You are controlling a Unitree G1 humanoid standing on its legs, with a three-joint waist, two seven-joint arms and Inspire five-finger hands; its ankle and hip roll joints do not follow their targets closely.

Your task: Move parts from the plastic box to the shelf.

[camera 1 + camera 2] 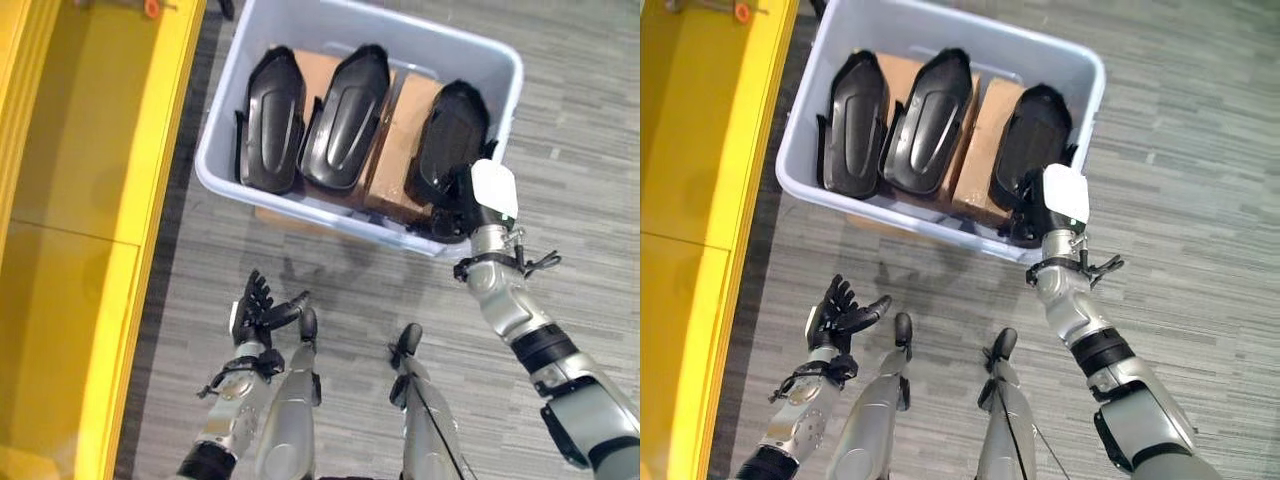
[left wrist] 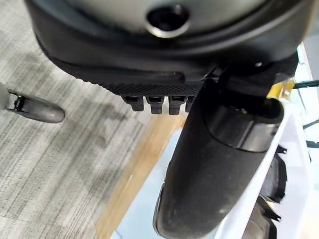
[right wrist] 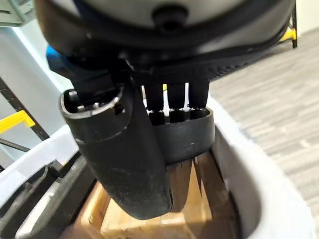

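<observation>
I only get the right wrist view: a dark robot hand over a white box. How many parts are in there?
Observer: Three black parts stand side by side in the box.
Operator: Which one is this robot hand at?
Observer: The right robot hand is at the near end of the rightmost part.
Operator: And the other one?
Observer: The left robot hand hangs open over the floor, beside the yellow shelf.

Black parts point(image 1: 345, 118), pale blue-white box point(image 1: 505, 66)

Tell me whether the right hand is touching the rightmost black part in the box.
Touching. In the right wrist view the right hand has its fingers and thumb closed on the edge of the black part.
</observation>
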